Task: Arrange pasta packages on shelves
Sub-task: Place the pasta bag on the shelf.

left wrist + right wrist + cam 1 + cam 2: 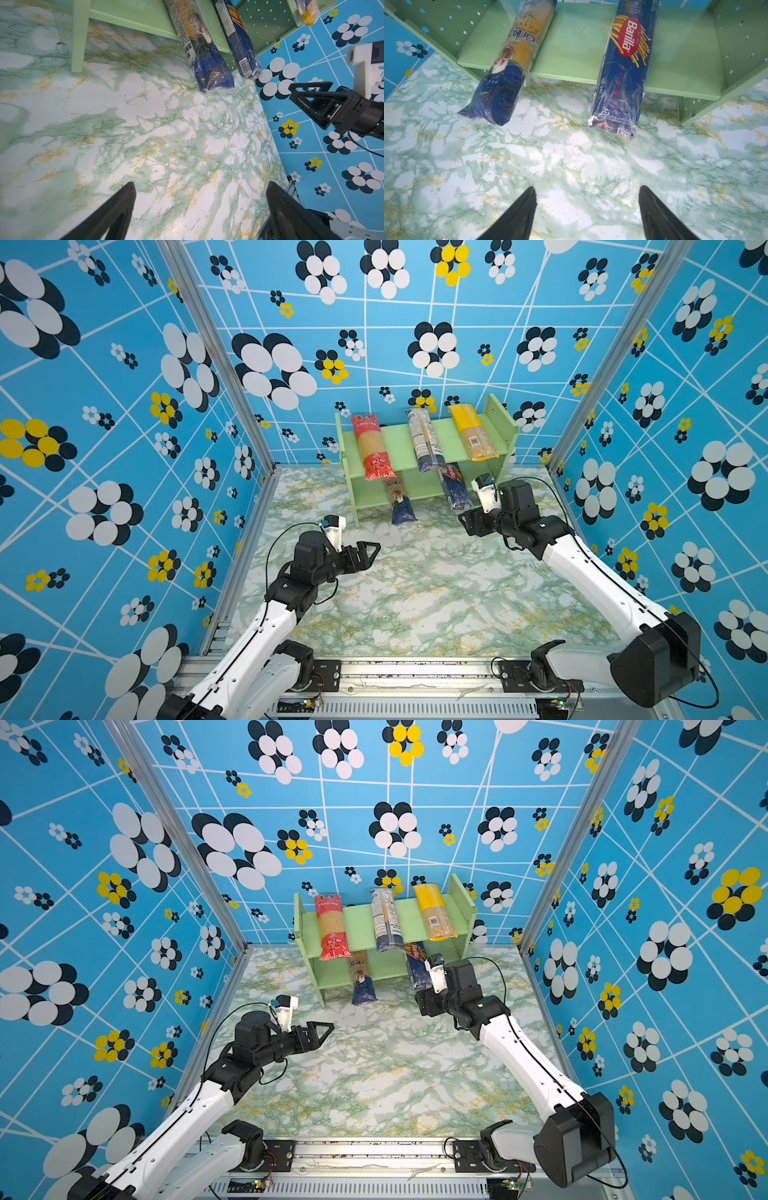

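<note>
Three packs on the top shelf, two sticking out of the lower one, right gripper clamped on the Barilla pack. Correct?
No. The right gripper is open and empty; the right wrist view shows the Barilla pack lying free beyond its fingers. The rest holds.

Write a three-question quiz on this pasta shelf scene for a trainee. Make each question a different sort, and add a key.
1. True or false: the red pack lies on the upper tier of the shelf unit.
2. How many packs lie on the lower tier? A one, B two, C three.
3. Fill in: the right pincer is ___ and holds nothing.
Key: 1 true. 2 B, the brownish blue-ended pack and the Barilla pack. 3 open.
</note>
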